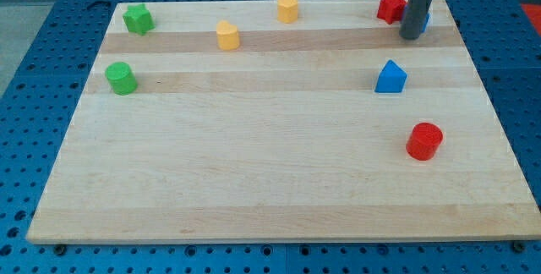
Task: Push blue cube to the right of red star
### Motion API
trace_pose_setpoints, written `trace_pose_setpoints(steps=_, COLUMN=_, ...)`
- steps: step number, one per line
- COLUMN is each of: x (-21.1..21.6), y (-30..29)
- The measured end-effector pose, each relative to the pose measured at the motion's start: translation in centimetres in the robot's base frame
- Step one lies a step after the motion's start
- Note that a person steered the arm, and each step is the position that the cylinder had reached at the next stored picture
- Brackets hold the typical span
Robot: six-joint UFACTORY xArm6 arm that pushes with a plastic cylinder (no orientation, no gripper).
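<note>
The red star (390, 8) lies near the top right corner of the wooden board (254, 172). The blue cube (426, 20) sits just right of the star and is almost wholly hidden behind my rod; only a thin blue sliver shows. My tip (412, 36) rests on the board right of the star and touches or covers the cube's lower left side.
A blue wedge-shaped block (390, 78) lies below my tip and a red cylinder (424, 141) further down. Two yellow blocks (287, 8) (226, 35) are at top centre. A green star-like block (138, 19) and a green cylinder (121, 78) are at the left.
</note>
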State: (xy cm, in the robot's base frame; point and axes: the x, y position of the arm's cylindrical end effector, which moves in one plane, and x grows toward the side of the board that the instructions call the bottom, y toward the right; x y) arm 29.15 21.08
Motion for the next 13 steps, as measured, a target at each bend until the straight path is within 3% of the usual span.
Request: trace_pose_setpoints(steps=13, x=-4.2, y=2.2)
